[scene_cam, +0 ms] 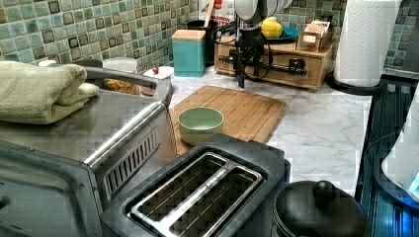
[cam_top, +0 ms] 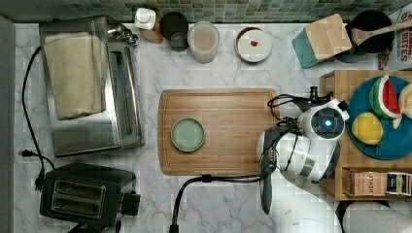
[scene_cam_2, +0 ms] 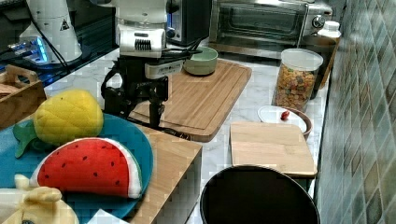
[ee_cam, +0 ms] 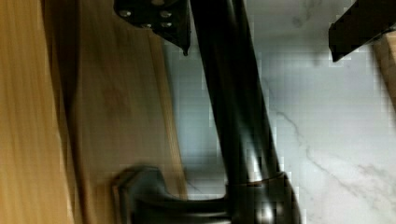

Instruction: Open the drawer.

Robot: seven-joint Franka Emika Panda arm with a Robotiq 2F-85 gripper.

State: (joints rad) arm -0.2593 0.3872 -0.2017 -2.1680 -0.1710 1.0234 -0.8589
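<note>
The gripper (ee_cam: 259,32) is spread wide around the handle (ee_cam: 233,112) of the drawer (scene_cam: 269,63), right of the board (cam_top: 218,131) in the top view; pulling before closing could slip off

1. The Franka Panda arm (cam_top: 311,145) is showing glossy white rounded shells with dark joint seams.
2. A round blue light (cam_top: 328,123) is glowing on its dark circular cap.
3. Black cables (scene_cam_2: 122,70) are looping around the wrist.
4. The black gripper (scene_cam_2: 140,100) is carrying small screws (ee_cam: 142,13) on its finger mounts.
</note>
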